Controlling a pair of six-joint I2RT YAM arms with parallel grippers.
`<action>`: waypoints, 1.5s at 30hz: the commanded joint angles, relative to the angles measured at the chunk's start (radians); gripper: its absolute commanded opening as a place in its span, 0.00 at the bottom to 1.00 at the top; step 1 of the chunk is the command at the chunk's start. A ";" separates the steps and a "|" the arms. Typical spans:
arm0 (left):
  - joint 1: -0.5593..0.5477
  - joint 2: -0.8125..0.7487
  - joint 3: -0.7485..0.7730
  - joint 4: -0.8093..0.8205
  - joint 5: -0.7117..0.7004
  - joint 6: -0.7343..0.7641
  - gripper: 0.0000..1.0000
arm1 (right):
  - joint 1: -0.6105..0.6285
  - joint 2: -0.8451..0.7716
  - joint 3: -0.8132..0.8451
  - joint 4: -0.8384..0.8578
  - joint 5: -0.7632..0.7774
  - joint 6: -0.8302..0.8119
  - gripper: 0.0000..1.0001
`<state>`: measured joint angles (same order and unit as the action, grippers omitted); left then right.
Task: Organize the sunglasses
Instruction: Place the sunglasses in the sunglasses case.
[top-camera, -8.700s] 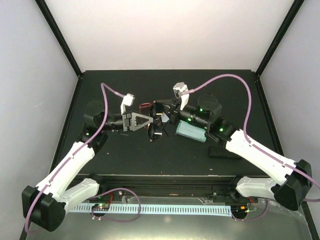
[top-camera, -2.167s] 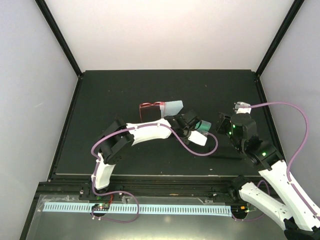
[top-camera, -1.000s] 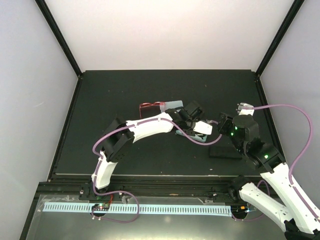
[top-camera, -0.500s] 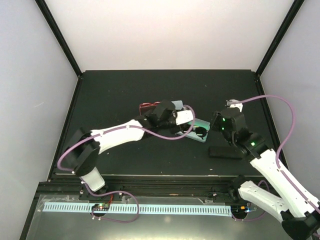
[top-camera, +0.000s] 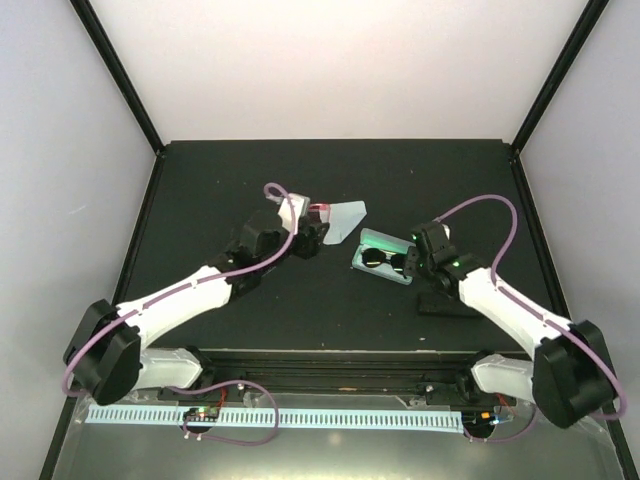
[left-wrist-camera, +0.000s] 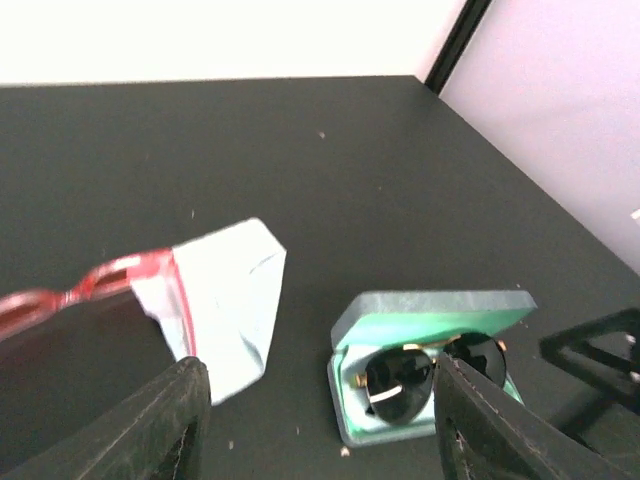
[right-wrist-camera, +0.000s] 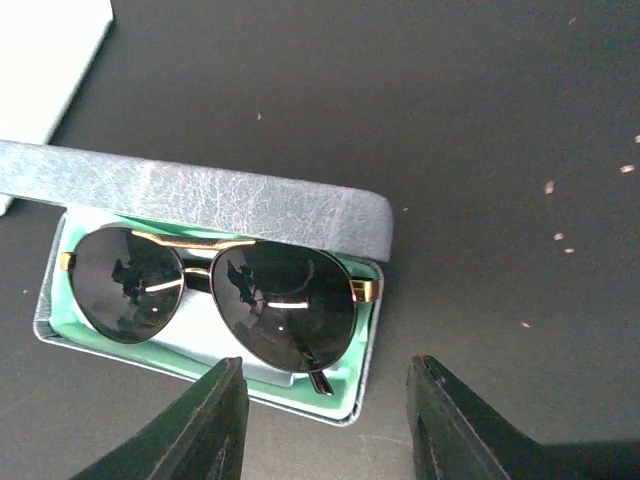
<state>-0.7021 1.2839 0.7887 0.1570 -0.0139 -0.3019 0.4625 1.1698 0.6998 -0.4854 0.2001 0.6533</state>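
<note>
My right gripper (right-wrist-camera: 325, 400) hangs open, empty, over the black sunglasses (right-wrist-camera: 215, 290) in their case (right-wrist-camera: 200, 200); my left gripper (left-wrist-camera: 318, 400), likewise, has the red sunglasses (left-wrist-camera: 60, 295) at ten o'clock, where a low reach might drag the cloth (left-wrist-camera: 225, 300).

Sunglasses: 2 prs total. 1 was the black pair (right-wrist-camera: 215, 295), dark lenses w/ gold trim; the other was the red pair (left-wrist-camera: 90, 285).

Cases: 2. 1 pale blue case (right-wrist-camera: 200, 205) w/ lid open, and 1 oblong black case (top-camera: 447, 305).

Cloths: 1 light blue cloth (left-wrist-camera: 225, 300) for sure. Couldn't tell whether a 2nd lay under the black pr inside the case.

Arms: 2, i.e. left arm (top-camera: 190, 295) and right arm (top-camera: 500, 300).

Table (top-camera: 220, 180): 1.
</note>
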 joint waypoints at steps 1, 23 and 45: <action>0.042 -0.051 -0.108 0.056 0.165 -0.193 0.61 | -0.010 0.082 -0.015 0.135 -0.046 0.002 0.45; 0.050 0.029 -0.197 0.133 0.295 -0.261 0.59 | -0.015 0.250 -0.045 0.303 -0.071 -0.009 0.44; -0.023 0.313 -0.147 0.328 0.352 -0.357 0.44 | -0.016 0.092 0.180 0.100 -0.031 -0.077 0.46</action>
<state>-0.6834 1.5368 0.6006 0.3706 0.3340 -0.6250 0.4526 1.1961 0.7994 -0.3607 0.1295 0.6064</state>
